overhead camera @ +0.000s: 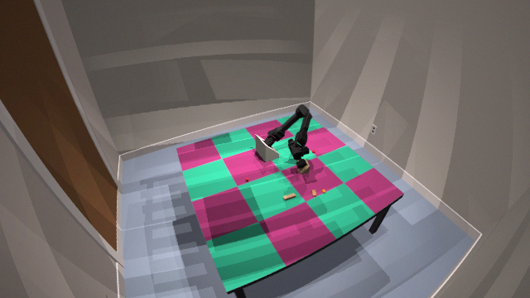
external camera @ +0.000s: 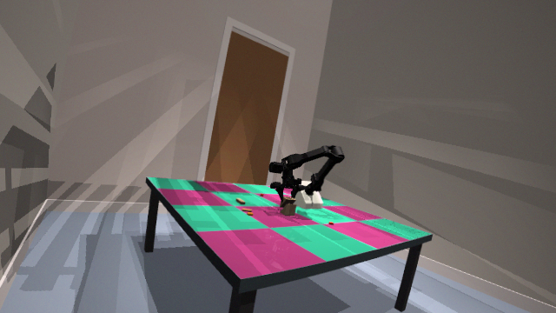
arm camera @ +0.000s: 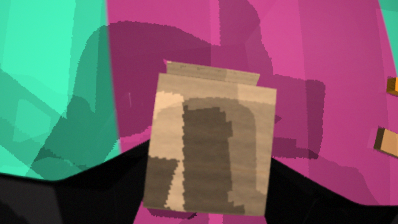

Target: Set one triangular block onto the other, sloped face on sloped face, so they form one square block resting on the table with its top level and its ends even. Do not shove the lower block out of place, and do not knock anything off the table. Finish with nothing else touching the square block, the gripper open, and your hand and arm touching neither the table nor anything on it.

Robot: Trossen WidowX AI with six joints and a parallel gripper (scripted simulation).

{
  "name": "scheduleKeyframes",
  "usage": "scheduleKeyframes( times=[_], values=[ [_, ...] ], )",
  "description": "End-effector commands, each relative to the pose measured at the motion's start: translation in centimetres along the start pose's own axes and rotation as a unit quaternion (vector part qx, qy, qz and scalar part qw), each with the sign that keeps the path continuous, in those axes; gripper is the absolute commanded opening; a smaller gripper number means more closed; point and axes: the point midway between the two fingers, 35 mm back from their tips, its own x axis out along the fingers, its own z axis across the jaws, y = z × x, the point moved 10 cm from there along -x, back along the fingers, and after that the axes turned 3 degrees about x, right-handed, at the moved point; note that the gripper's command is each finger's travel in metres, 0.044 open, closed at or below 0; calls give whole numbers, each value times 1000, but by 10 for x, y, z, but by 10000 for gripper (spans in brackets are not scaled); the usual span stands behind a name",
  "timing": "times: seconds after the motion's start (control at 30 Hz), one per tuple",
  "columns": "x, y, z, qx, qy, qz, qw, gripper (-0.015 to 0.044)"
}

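Observation:
My gripper (overhead camera: 302,164) (external camera: 287,199) (arm camera: 205,151) is shut on a tan triangular block (external camera: 288,201) (arm camera: 245,135), one finger at each side. The other triangular block (external camera: 288,211) (arm camera: 212,72) rests on the table, directly below the held one in the exterior view. There the held block looks tilted and very close above it; whether they touch cannot be told. In the wrist view only a strip of the lower block shows beyond the held block's far edge, and the two look slightly turned from each other. The meeting faces are hidden. In the top view the blocks overlap.
A white angled panel (overhead camera: 265,150) (external camera: 307,200) stands beside the arm. A long tan piece (overhead camera: 289,196) (external camera: 241,201), a short tan piece (overhead camera: 314,193) (arm camera: 389,143) and an orange piece (overhead camera: 324,190) (arm camera: 394,86) lie nearby. Small red pieces (overhead camera: 247,180) (external camera: 331,223) lie farther out.

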Motion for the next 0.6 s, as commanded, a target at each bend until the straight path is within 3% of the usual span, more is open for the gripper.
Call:
scheduleKeyframes(
  times=[0.0, 0.57],
  values=[
    [0, -2, 1, -2, 1, -3, 1000, 0],
    [1, -2, 1, -1, 2, -4, 1000, 0]
  ],
)
